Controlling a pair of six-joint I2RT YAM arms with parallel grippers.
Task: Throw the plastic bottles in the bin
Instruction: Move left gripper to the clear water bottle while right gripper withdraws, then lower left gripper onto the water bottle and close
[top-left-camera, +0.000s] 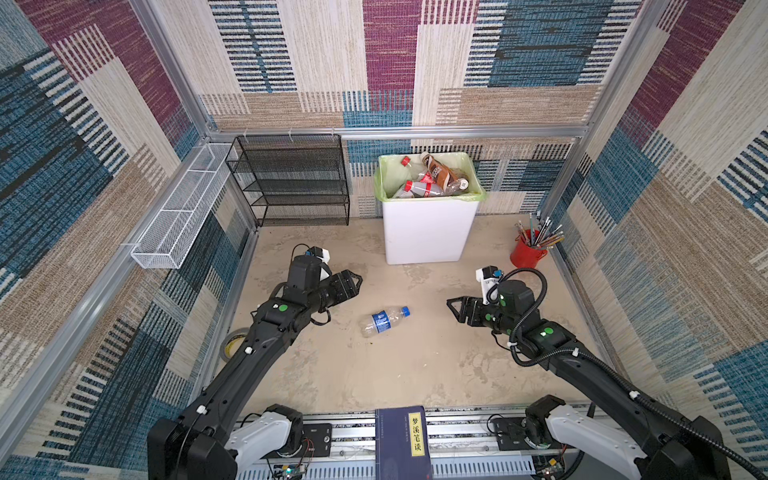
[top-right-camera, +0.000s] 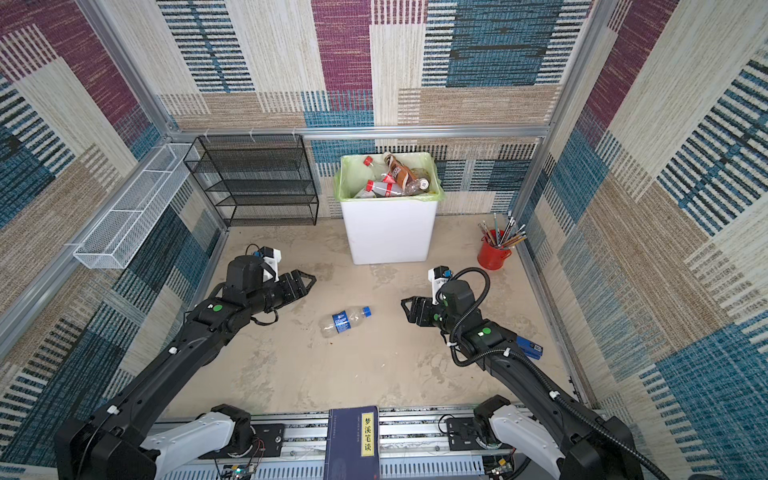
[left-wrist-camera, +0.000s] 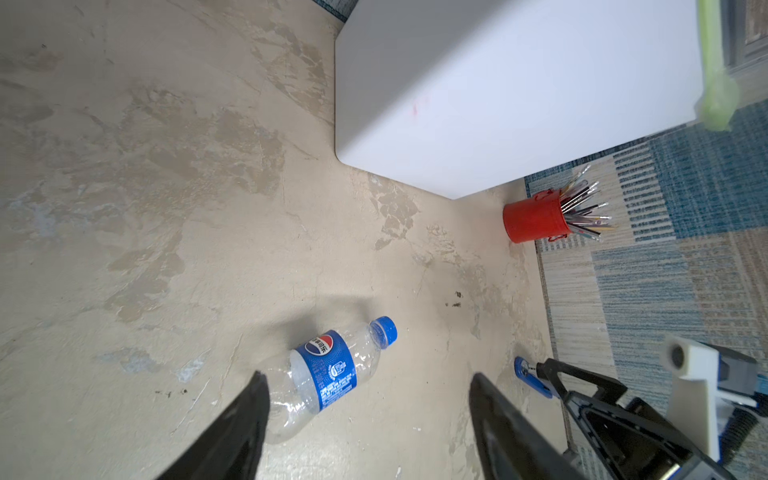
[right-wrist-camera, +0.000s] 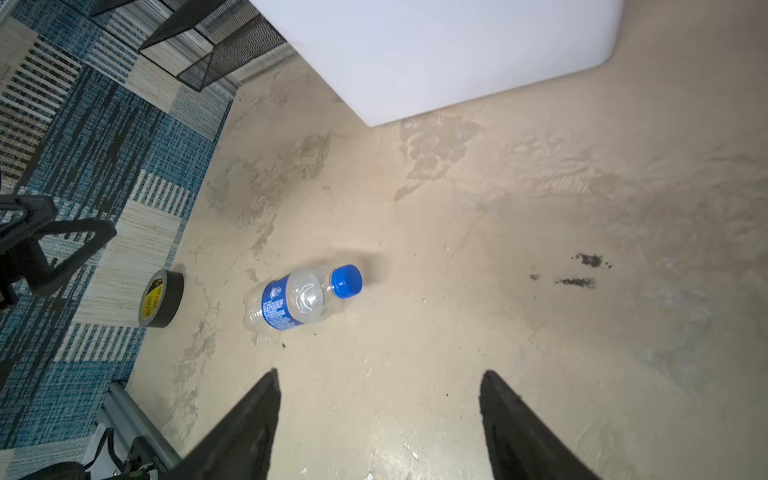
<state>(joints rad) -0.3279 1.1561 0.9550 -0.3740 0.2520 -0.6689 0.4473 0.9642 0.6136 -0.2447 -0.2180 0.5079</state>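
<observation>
1. The Pepsi bottle (top-left-camera: 384, 321) lies on its side mid-surface (top-left-camera: 374, 374), cap towards 2 o'clock. It is the only bottle I can see outside the bin (top-left-camera: 428, 232), which stands at its 12 o'clock.
2. The left fingers (left-wrist-camera: 232, 436) hang spread and empty at the bottle's 10 o'clock. The right fingers (right-wrist-camera: 241, 428) hang spread and empty at its 3 o'clock. Both arms are near it, so if both reach in, they could knock together over the bottle.
3. The bottle looks empty, light and round. Fingers closing off-centre, or touching one side first, would likely roll or squirt it away, perhaps towards the tape roll (top-left-camera: 232, 343) at 8 o'clock or the red cup of pencils (top-left-camera: 525, 253) at 2 o'clock.
4. Its thin clear wall may buckle under a hard pinch. A pinch on the slick blue label may slip during the lift.
5. The bin is tall, so a low carry could strike its white wall and shove it.
6. The bottles in the bin (top-left-camera: 432, 183) are heaped nearly to the green-bagged rim. A careless release could bounce off the pile and back onto the surface.
</observation>
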